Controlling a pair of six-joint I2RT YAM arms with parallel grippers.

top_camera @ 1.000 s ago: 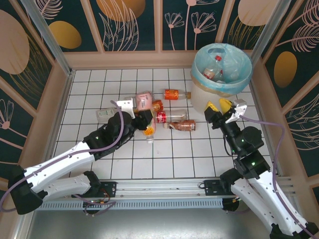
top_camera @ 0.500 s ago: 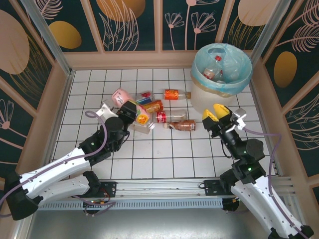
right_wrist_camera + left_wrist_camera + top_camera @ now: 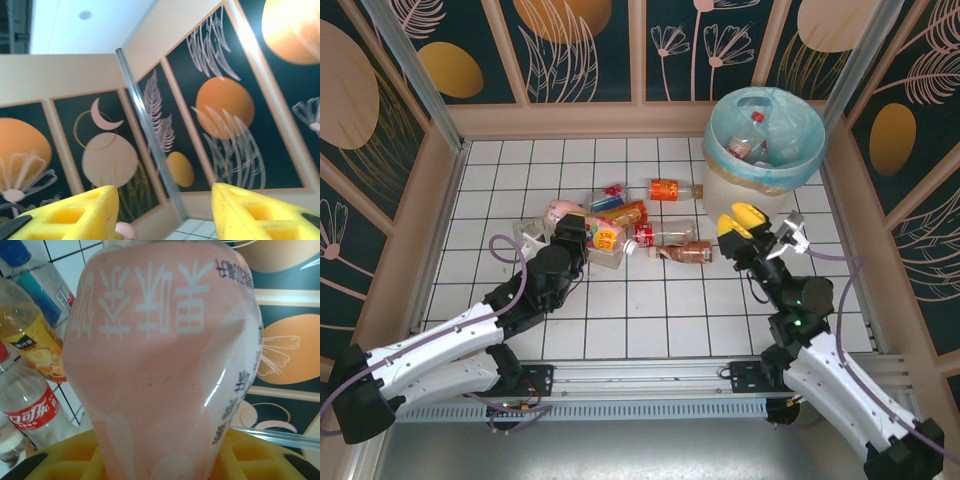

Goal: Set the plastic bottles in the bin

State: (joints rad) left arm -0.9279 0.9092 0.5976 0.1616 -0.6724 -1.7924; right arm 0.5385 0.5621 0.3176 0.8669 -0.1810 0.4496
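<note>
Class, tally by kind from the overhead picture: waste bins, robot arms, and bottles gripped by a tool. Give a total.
Round cream-white plastic waste bin: 1
White robot arms: 2
Pink plastic bottle, gripped: 1
Total: 4

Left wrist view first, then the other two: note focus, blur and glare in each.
Left wrist: the pink bottle sits close to the lens, print readable, a glare streak on its right side. Right wrist: soft throughout, the right end effector blurred, an orange wall disc washed out. Top external: even light, sharp, faint shadows.
</note>
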